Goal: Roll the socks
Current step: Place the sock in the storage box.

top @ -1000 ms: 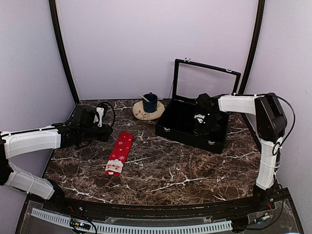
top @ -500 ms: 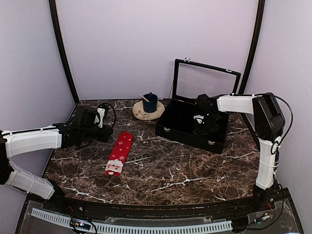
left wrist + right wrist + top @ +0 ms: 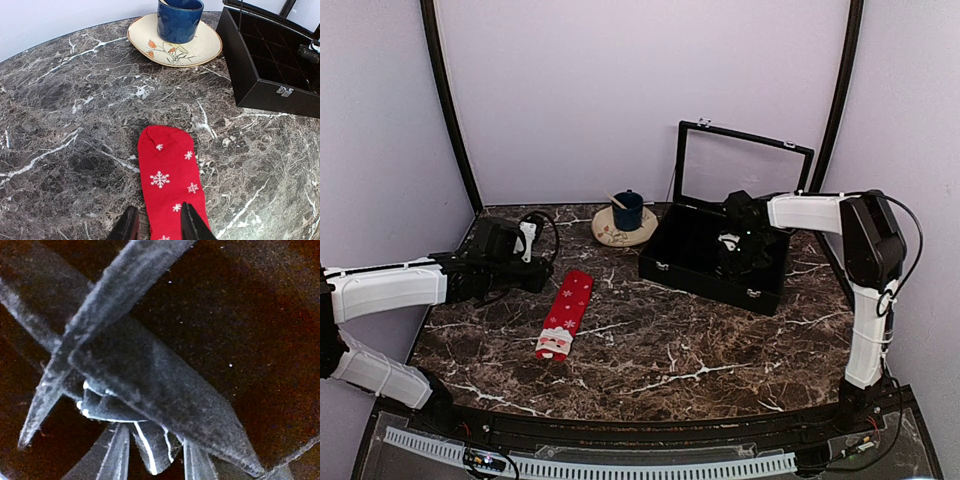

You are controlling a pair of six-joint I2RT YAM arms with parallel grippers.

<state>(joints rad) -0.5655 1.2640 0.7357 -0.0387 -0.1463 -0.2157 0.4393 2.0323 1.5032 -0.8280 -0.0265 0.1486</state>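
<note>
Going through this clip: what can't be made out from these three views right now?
Black striped sock: the right wrist view is dark and blurred inside the box; only striped folds show, and whether the right claw grips it is unclear.
Same sock, top view: hidden behind the right claw and the box wall.
Red sock: Santa end cut off by the left wrist view's bottom edge, past the left claw.

Left gripper [image 3: 158, 208] ajar — raised, right arm [image 3: 810, 212] extended

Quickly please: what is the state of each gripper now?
Left gripper: open, empty, over the red sock.
Right gripper: open, black striped sock between its fingers.
</note>
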